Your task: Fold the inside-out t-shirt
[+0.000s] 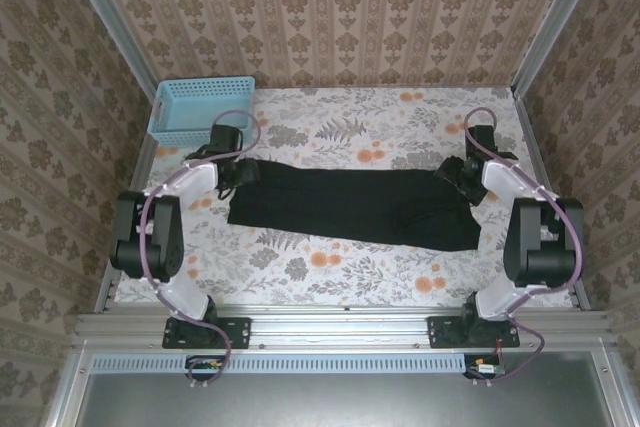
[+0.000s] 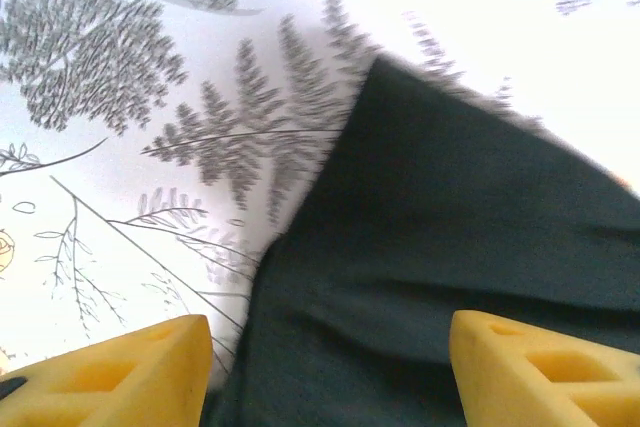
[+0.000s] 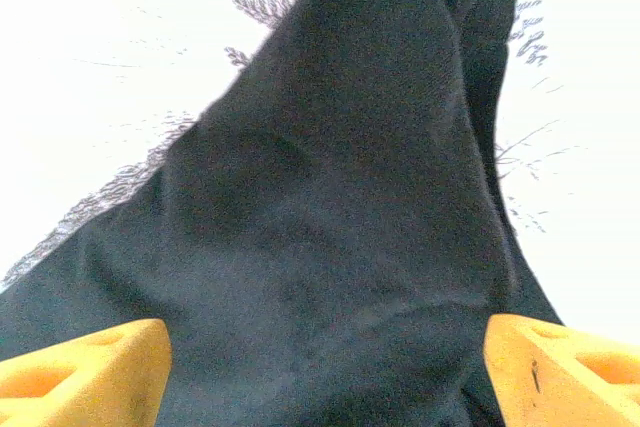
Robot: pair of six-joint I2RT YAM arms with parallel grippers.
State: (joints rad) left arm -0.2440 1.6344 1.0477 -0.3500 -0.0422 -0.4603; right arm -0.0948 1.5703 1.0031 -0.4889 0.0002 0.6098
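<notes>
Inside-out t-shirt (image 1: 350, 207): plain black, soft, flattened into a long band. Lies across the middle of the floral table (image 1: 330, 127), running left to right, with the right end a little nearer the arm bases. Looks smooth along the far edge, with a few shallow creases toward the right. From the left wrist, shows a blunt corner and a straight edge on the fern print. From the right wrist, rises as a rumpled ridge with a fold down its right side.

At the band's left end, the left gripper (image 1: 240, 172) is unclenched, yellow fingers (image 2: 130, 377) spread wide, with cloth lying flat below and between them and nothing pinched. At the right end, the right gripper (image 1: 452, 175) is unclenched too, yellow fingers (image 3: 560, 367) far apart on either side of the bunched cloth, clamping nothing. Cannot tell whether any fingertip brushes the fabric.

Beyond the left gripper, at the table's far left corner, a light blue basket (image 1: 200, 107) sits apart from the shirt. Patterned walls (image 1: 330, 7) close in the far side and both flanks. Elbows of both arms stand outside the shirt's two ends, a mauve cable (image 1: 150, 237) looping over the left one.
</notes>
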